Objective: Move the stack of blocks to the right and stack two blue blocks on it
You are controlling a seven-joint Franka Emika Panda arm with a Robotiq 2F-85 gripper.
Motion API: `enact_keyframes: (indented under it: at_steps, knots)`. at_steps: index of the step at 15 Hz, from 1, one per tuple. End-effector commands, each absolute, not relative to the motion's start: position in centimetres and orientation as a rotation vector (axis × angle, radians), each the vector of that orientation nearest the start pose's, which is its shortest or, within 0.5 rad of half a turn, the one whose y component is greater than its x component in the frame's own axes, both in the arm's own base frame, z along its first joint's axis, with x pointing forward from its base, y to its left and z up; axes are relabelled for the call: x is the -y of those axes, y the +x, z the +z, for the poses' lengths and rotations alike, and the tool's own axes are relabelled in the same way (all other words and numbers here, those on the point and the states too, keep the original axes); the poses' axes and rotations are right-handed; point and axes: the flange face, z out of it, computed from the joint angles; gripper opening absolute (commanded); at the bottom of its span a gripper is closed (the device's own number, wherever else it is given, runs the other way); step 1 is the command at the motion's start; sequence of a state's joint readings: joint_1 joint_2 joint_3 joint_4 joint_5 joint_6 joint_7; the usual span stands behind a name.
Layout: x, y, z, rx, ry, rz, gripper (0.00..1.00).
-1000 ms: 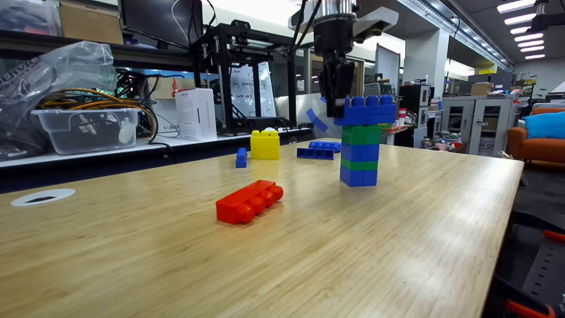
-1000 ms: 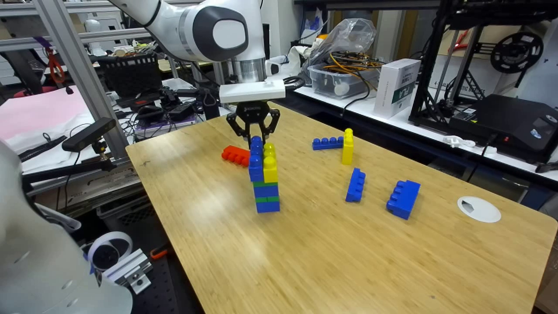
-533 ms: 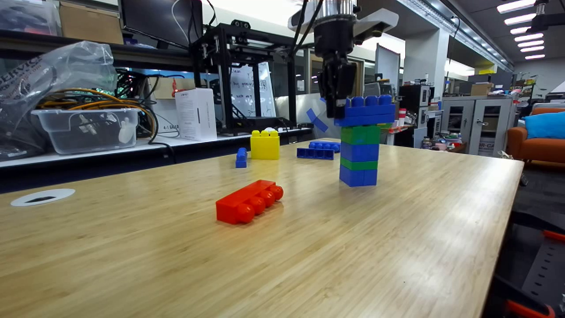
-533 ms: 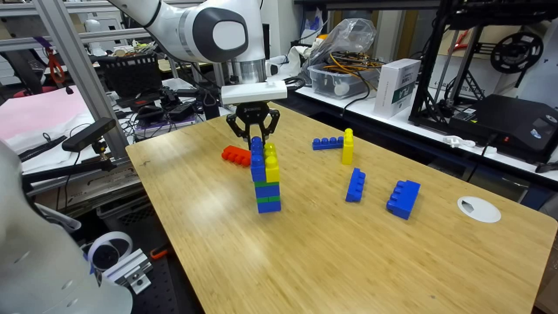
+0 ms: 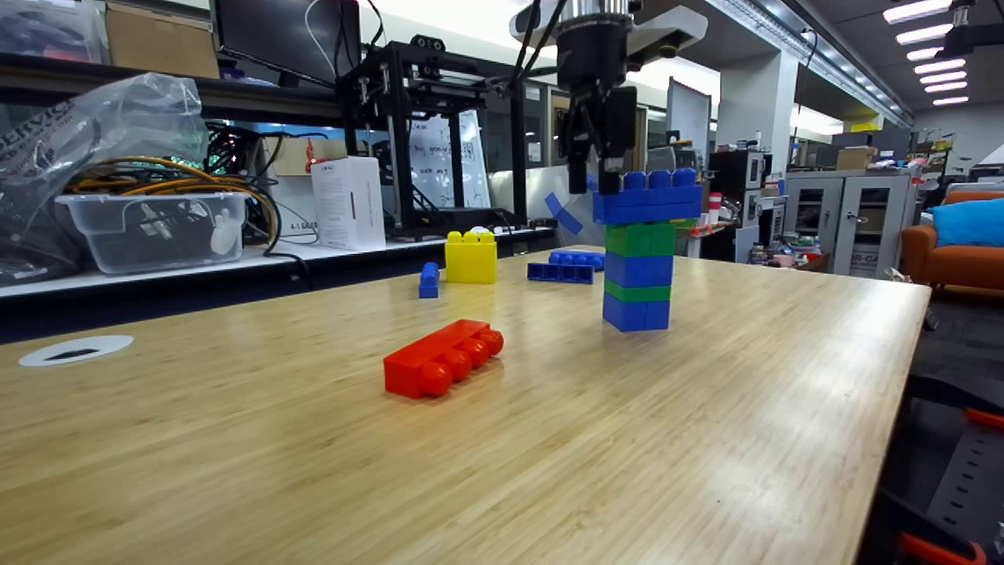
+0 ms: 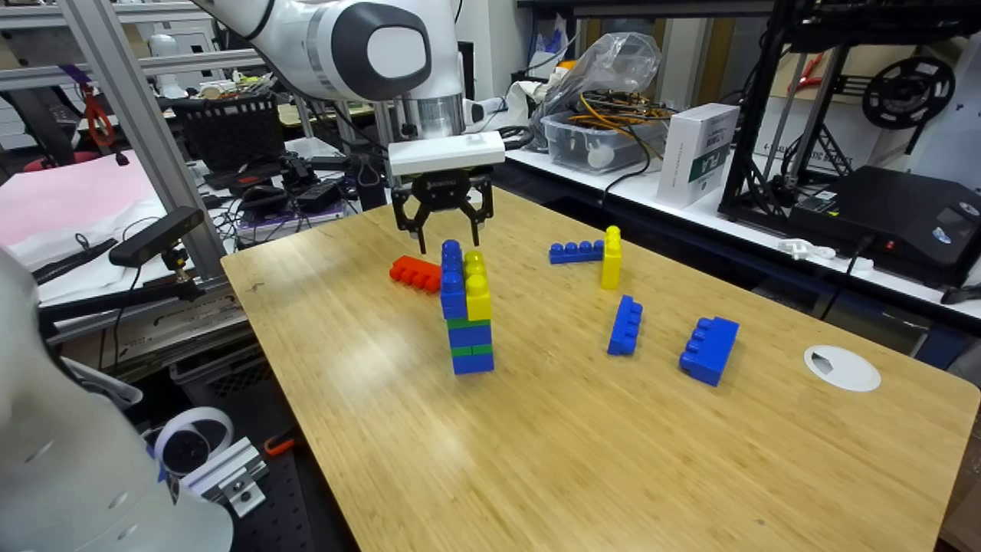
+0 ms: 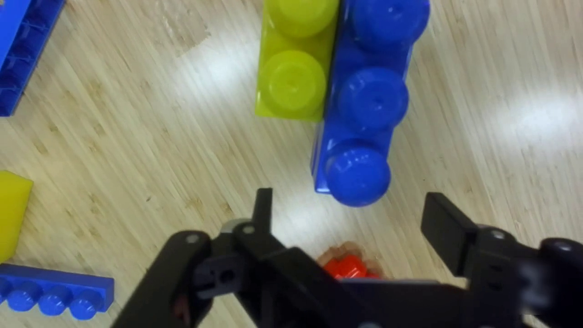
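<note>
The stack of blocks (image 6: 470, 337) stands upright in both exterior views, with blue and green layers and a yellow brick (image 6: 478, 303) on top. A long blue block (image 6: 454, 297) lies on the stack beside the yellow brick; one end overhangs, as the wrist view shows (image 7: 357, 177). In an exterior view it hides the yellow brick. Other blue blocks lie on the table: a wide one (image 6: 709, 353), a narrower one (image 6: 625, 328), and one (image 6: 576, 252) by the lone yellow brick. My gripper (image 7: 348, 212) is open and empty, just beyond the overhanging end of the top blue block.
The long flat red brick (image 5: 443, 359) lies on the table near the gripper's side of the stack. The lone yellow brick (image 6: 611, 261) stands on the table. A white disc (image 6: 841, 368) is set in the tabletop. A shelf with a clear bin (image 5: 157, 231) runs along one side.
The gripper's fingers, close together at the top blue block's end before, have spread apart, and the arm has risen slightly. The stack shifted very slightly, then stayed still.
</note>
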State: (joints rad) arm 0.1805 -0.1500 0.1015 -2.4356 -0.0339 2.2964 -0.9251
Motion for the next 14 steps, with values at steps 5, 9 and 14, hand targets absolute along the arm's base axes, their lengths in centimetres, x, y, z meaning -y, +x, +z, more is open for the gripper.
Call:
enact_keyframes:
  at_steps: [5,9,14]
  knots:
    - [-14.0,42.1,44.7,1.962,-2.491,-0.011,1.0]
    - [-12.6,41.2,48.4,1.973,-2.462,0.051,1.0]
    - [-8.9,42.7,47.7,1.946,-2.442,0.102,0.74]
